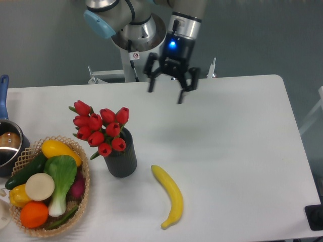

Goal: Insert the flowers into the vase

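Flowers (101, 128) standing in vase (121, 160), flanked by basket (85, 174) and banana (170, 194); gripper (166, 95) hovering well apart, fingers spread, holding nothing.

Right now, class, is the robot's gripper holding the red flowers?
No. The gripper hangs open and empty above the table's far edge, its fingers spread, while the flowers stand in the vase.

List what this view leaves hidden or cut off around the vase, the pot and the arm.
- Flower stems: hidden inside the vase and behind the flowers.
- Pot: cut off by the left edge, contents unclear.
- Arm above the open gripper: cut off by the top edge.
- Black object: cut off at the right edge, unidentifiable.
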{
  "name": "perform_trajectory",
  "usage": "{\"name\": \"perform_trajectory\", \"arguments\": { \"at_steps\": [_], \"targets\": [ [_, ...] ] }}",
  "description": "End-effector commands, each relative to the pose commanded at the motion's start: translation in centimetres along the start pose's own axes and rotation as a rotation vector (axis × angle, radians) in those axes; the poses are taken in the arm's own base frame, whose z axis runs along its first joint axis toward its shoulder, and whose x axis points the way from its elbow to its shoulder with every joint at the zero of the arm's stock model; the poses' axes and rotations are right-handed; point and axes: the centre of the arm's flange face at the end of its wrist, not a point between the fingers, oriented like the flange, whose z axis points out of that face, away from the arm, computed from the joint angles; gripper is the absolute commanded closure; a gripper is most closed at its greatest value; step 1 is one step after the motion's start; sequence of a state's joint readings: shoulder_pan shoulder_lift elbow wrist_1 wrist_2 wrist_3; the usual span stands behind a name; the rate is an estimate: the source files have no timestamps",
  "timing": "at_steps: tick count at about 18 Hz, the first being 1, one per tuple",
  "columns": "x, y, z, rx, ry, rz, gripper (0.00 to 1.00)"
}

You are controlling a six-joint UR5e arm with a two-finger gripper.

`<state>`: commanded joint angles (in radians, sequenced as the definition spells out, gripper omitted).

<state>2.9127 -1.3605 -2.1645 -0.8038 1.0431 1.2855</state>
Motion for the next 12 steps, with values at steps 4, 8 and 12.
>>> {"name": "perform_trajectory", "arguments": {
  "at_steps": [4, 8, 12],
  "targets": [
    [-3.8, 1.4, 2.2, -0.072, 0.018, -0.001, 0.0],
    [-10.2, 4.8, 8.7, -0.414, 0.035, 0.057, 0.0],
    [-14.9, 5.4, 12.2, -0.484, 0.035, 0.061, 0.0]
  ]
}}
